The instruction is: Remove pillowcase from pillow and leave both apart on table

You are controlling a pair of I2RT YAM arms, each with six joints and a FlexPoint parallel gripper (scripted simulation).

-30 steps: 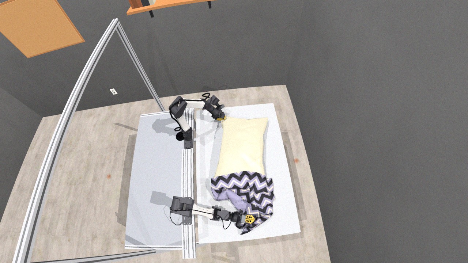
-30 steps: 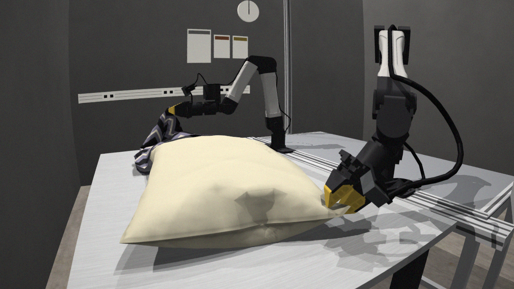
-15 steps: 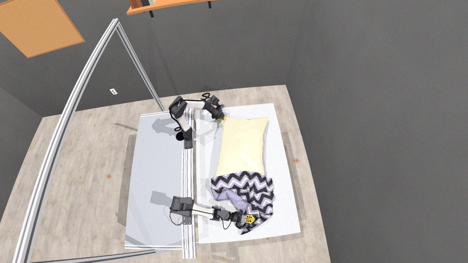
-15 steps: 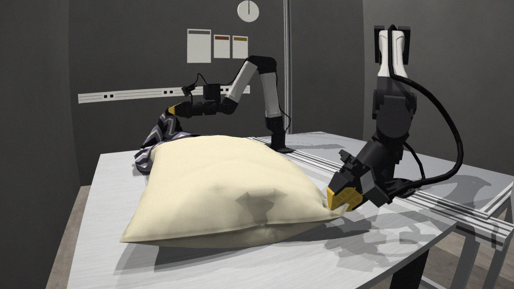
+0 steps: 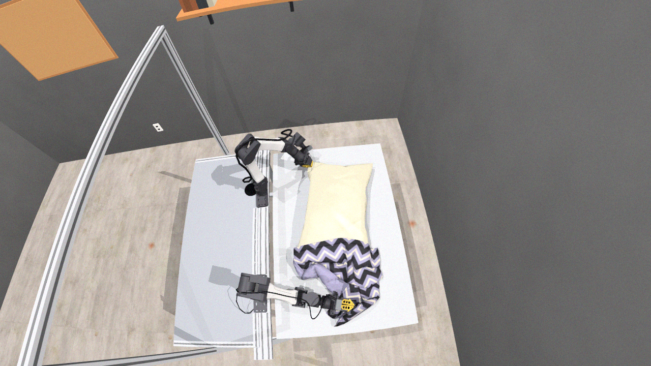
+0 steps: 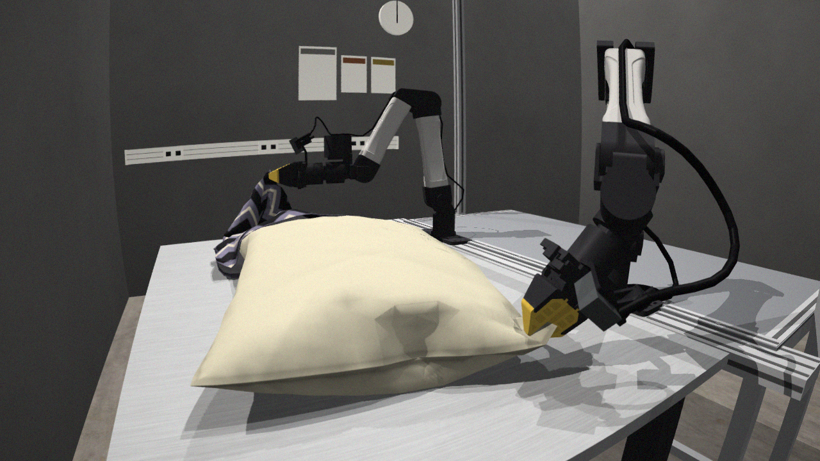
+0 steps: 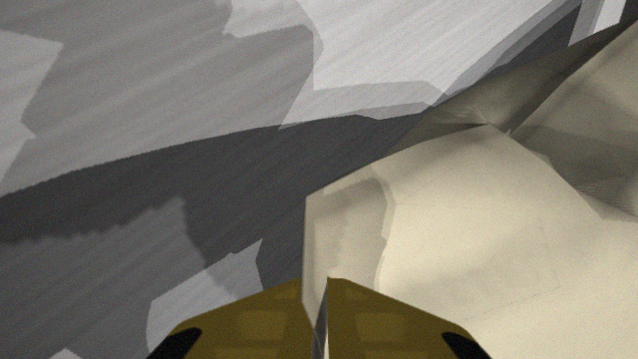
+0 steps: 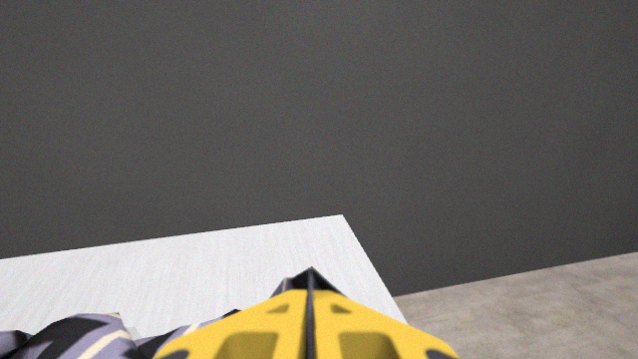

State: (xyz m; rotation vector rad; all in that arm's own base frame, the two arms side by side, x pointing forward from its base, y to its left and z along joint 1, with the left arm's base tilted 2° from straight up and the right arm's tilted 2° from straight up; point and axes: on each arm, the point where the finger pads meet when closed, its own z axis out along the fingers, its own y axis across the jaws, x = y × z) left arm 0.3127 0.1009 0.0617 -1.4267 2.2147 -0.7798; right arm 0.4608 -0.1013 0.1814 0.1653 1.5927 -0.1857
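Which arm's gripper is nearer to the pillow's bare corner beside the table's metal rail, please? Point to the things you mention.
Left: its gripper (image 5: 309, 164) (image 6: 541, 333) (image 7: 321, 280) pinches that corner, while the right gripper (image 5: 352, 305) (image 6: 271, 175) (image 8: 310, 305) is beyond the pillow's covered end.
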